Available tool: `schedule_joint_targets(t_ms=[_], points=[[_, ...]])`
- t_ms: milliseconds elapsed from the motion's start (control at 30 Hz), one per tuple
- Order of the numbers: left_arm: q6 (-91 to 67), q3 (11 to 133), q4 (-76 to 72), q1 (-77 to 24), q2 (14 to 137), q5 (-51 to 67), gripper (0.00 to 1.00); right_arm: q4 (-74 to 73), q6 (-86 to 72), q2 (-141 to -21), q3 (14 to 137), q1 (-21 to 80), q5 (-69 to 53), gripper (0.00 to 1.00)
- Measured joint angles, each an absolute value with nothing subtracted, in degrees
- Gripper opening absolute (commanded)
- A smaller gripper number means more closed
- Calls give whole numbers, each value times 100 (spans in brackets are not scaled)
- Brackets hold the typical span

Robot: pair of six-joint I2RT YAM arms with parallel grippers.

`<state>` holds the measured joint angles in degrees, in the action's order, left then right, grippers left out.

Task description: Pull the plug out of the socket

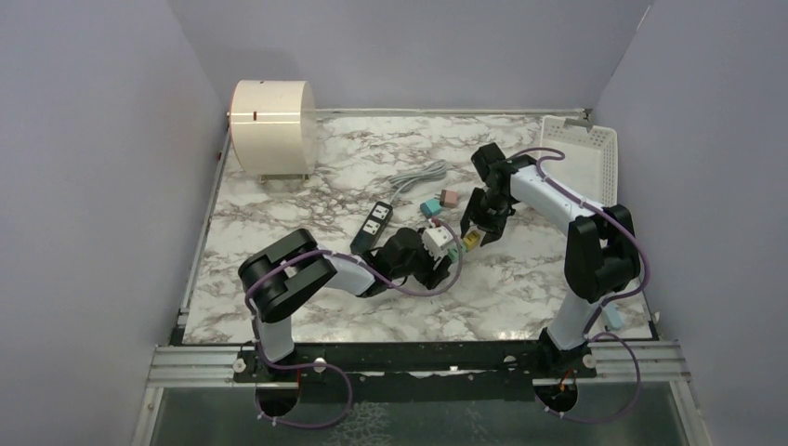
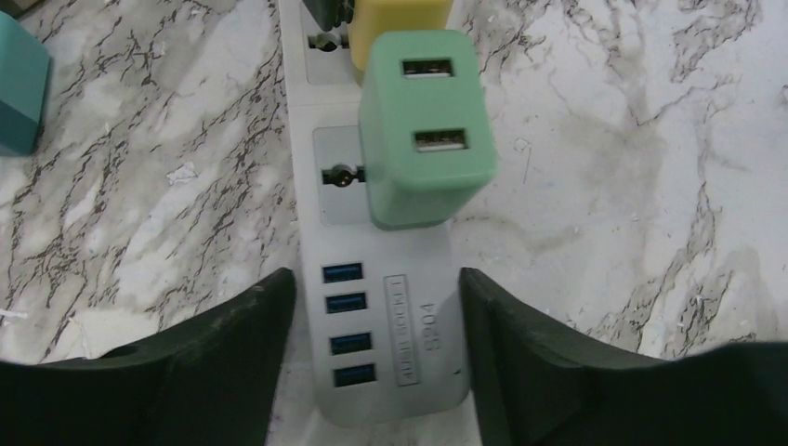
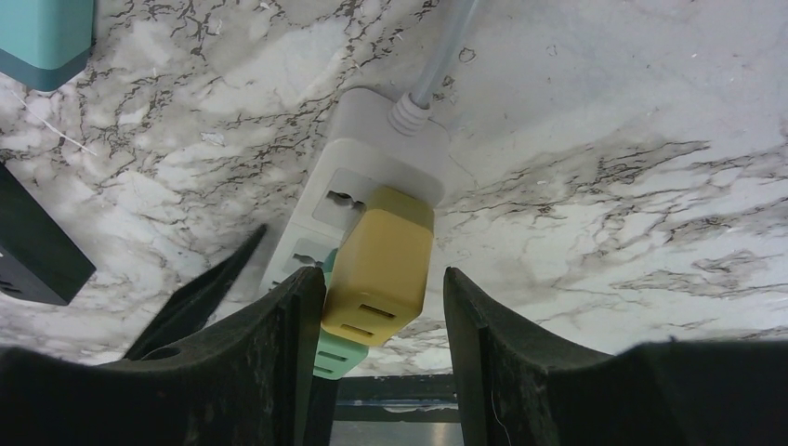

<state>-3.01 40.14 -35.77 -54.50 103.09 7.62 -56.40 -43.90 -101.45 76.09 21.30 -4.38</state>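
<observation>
The white power strip (image 3: pixel 372 158) lies on the marble bench (image 1: pixel 520 279), between the two arms. Two adapters are plugged in side by side, a yellow plug (image 3: pixel 376 265) nearest the cord (image 3: pixel 437 56) and a green plug (image 2: pixel 423 130) next to it.

The right gripper (image 3: pixel 381 279) has its jaws apart around the yellow plug. One finger is close against it and the other shows a clear gap, so nothing is clamped. The left gripper (image 2: pixel 376 279) straddles the USB end of the strip with its jaws tight alongside. I cannot tell whether they press on it or merely flank it.

I see three risks from here:
- **Strip lifting:** if the left side is not really pinning the strip, an upward pull would likely lift the whole strip instead of freeing the prongs.
- **Catching the wrong plug:** the green plug sits so close that the inner finger could catch it and drag both adapters, or wedge between them.
- **Slipping:** a grip low on the smooth yellow case may slip off.

Several things are hard to see. The prongs and how deep they sit are hidden. The right wrist view cuts off the green plug behind a finger. The top view is too small to show any contact. A teal block (image 2: pixel 19 84) and a black strip (image 3: pixel 32 251) sit cropped at the edges.
</observation>
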Motion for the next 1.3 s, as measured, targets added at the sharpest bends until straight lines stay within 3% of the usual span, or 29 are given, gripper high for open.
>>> schedule_joint_targets(t_ms=[133, 167, 200, 1300], points=[[-390, 4093, -3656, -5450, 10429, 827, 20, -5634, -4388, -10145, 7609, 2130, -438, 55], [-408, 4095, -3673, -5450, 10438, 832, 3, -5634, -4388, -10145, 7609, 2130, -438, 55], [-414, 4095, -3695, -5450, 10451, 832, 0, -5634, -4388, -10145, 7609, 2130, -438, 55], [-819, 4368, -4530, -5824, 11074, 405, 0, -5833, -5902, -10197, 7190, 2091, 438, 48]])
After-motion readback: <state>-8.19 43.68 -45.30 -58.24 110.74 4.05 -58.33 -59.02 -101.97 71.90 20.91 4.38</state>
